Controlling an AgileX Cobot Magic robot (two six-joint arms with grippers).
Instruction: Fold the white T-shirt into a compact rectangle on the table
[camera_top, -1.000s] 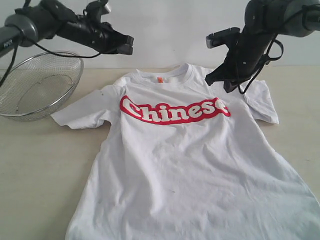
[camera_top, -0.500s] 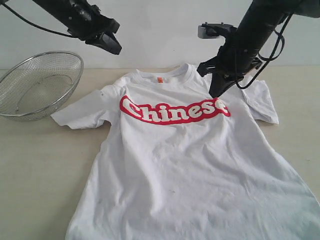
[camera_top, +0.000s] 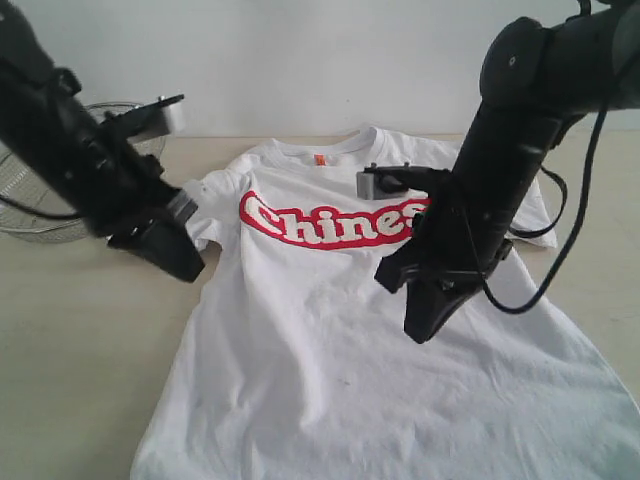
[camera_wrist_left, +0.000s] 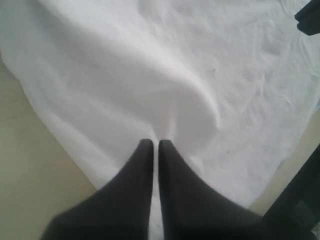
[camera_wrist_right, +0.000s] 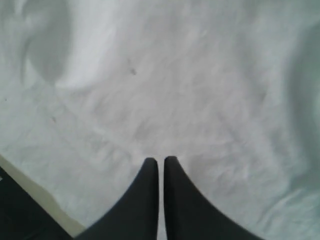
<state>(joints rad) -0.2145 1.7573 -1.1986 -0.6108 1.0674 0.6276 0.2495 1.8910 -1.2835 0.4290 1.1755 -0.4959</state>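
Observation:
The white T-shirt (camera_top: 330, 330) lies spread flat, chest up, on the pale beige table (camera_top: 80, 340), its red "Chinese" lettering (camera_top: 320, 225) facing up and its neck towards the far side. My left gripper (camera_top: 188, 268) hangs shut over the shirt's left edge below the left sleeve, holding nothing. In the left wrist view the left gripper (camera_wrist_left: 155, 142) points at a soft ridge of white T-shirt (camera_wrist_left: 150, 75) cloth. My right gripper (camera_top: 420, 332) is shut and empty above the shirt's middle right. In the right wrist view the right gripper (camera_wrist_right: 160, 160) hovers over the T-shirt (camera_wrist_right: 190, 90).
A round wire-mesh basket (camera_top: 25, 195) stands at the far left of the table, partly hidden behind the left arm. Bare tabletop (camera_wrist_left: 30, 165) runs along the shirt's left side. Cables (camera_top: 560, 260) loop off the right arm over the right sleeve.
Both arms have swung level towards the near side. The left gripper now hangs by the left sleeve, the right one over the shirt's middle right. Both stayed shut.

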